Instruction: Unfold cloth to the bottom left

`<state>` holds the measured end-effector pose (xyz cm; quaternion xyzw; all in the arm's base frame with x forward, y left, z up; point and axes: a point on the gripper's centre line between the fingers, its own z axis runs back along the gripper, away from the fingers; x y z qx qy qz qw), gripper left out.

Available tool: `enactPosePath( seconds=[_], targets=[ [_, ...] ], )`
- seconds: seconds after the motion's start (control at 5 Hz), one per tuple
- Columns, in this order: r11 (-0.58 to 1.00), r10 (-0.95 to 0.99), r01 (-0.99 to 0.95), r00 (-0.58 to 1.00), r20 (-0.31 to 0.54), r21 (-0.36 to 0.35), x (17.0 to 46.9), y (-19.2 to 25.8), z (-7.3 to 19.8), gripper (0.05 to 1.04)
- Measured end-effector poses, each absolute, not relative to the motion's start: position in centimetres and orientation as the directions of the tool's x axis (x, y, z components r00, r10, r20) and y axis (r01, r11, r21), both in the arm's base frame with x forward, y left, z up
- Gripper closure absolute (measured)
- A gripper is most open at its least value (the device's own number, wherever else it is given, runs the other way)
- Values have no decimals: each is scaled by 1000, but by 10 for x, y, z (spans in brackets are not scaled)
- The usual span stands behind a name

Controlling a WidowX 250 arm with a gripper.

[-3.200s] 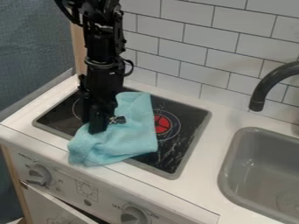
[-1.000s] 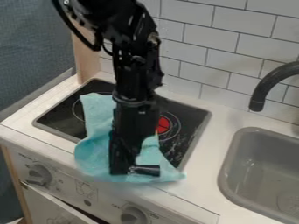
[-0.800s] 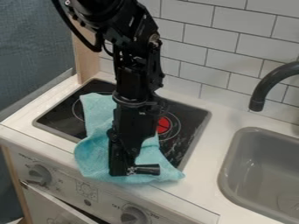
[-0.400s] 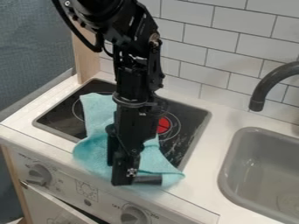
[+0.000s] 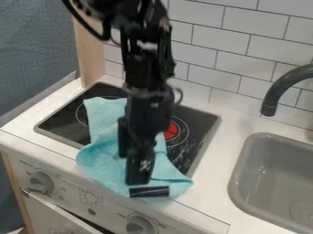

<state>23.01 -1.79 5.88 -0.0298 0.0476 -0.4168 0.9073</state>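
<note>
I see the cloth point(image 5: 104, 162) lying over the front part of the cooktop point(image 5: 205, 139), one flap reaching back across its left side and the lower part spilling past its front edge onto the white table point(image 5: 211, 205). It is light turquoise, soft and matte, partly spread but rumpled: the left edge bulges round, a crease slants through the lower right, and a corner points out to the right.

The cooktop is a glossy black panel in a grey frame, with thin pale rings and a red burner mark point(image 5: 171, 130) just right of the cloth. My black gripper point(image 5: 145, 185) hangs over the cloth's lower part, at the cooktop's front edge, and the arm point(image 5: 147, 96) above hides the cloth's middle. The jaws are apart, not clamped on fabric.

Right of the cooktop is a smooth grey sink point(image 5: 240, 180) with rounded corners, and a curved dark faucet point(image 5: 286, 86). Glossy white tiles point(image 5: 211, 64) rise behind the cooktop; two round grey knobs point(image 5: 40, 182) sit below its front.
</note>
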Motion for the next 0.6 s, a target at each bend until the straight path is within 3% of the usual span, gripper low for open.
enactPosePath(
  seconds=[0.4,0.6],
  targets=[
    [699,-715,715,699,3,-26,243,-1,92,85],
    [700,-714,714,700,3,-26,243,-1,92,85]
  ],
)
